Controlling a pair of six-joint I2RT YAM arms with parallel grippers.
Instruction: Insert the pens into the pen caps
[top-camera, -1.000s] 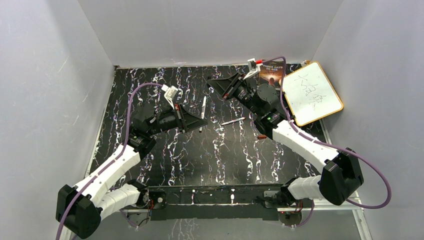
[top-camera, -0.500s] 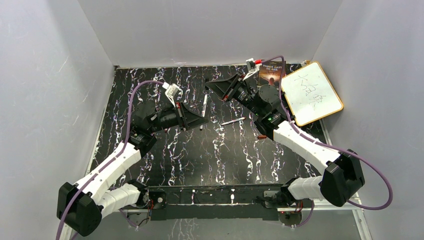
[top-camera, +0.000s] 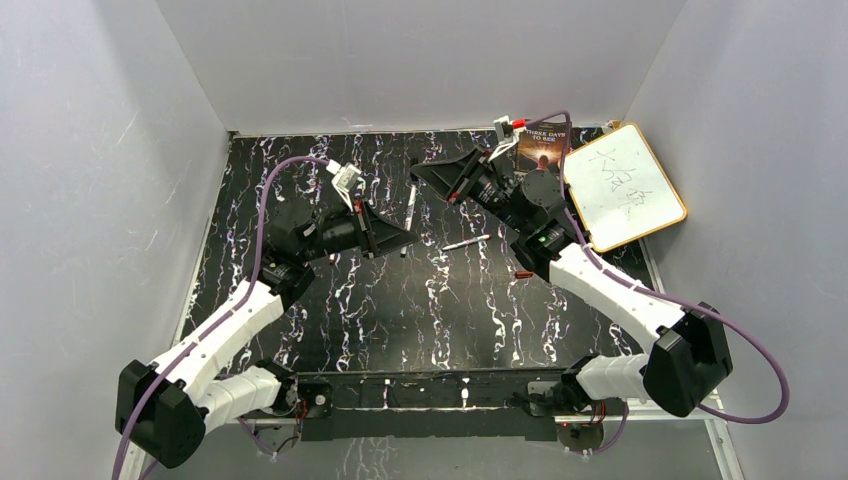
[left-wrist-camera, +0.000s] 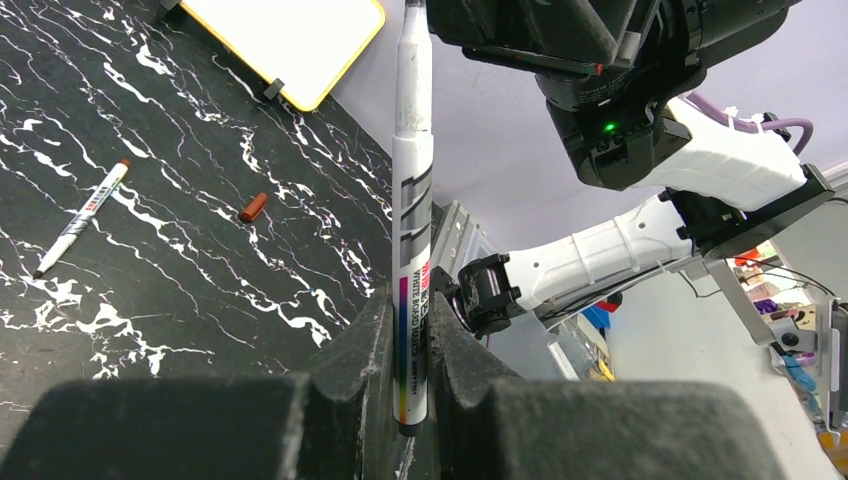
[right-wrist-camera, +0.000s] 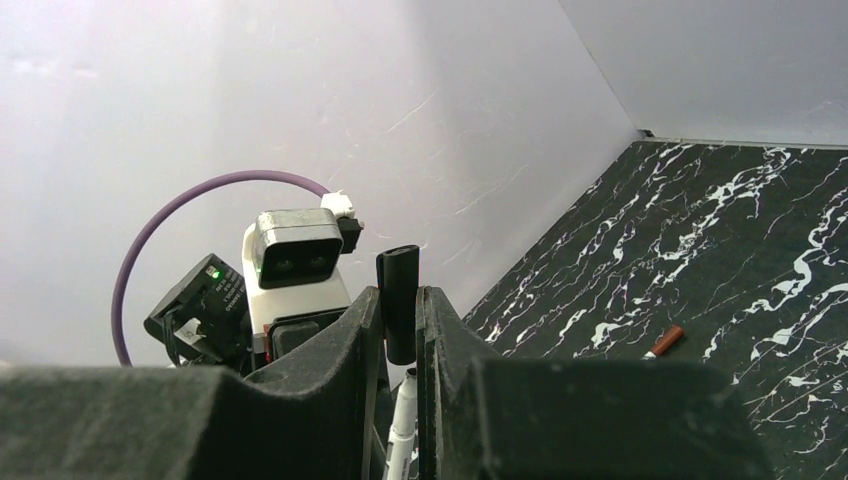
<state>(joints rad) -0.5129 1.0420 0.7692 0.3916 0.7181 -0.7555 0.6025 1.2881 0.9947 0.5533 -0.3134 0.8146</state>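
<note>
Left end effector (left-wrist-camera: 412, 335) tight on "WHITE BOARD MARKER" pen (left-wrist-camera: 413, 190), right end effector (right-wrist-camera: 400, 315) tight on black cap (right-wrist-camera: 399, 285).

Your left hand (left-wrist-camera: 410, 330) pinches a white pen (left-wrist-camera: 412, 200) upright, its top beside the right hand (left-wrist-camera: 530, 30). On the tabletop (left-wrist-camera: 180, 290) lie a second pen (left-wrist-camera: 82, 218), a reddish-brown cap (left-wrist-camera: 254, 207) nearby, and a yellow-framed whiteboard (left-wrist-camera: 290, 40).

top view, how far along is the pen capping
Done: no capped pen shows anywhere. In hand: the left gripper clamps a white pen, and the right gripper holds a black cap right at its far end; whether it is seated is not visible. Left: a second pen lies uncapped on the table, a reddish-brown cap loose nearby.
</note>
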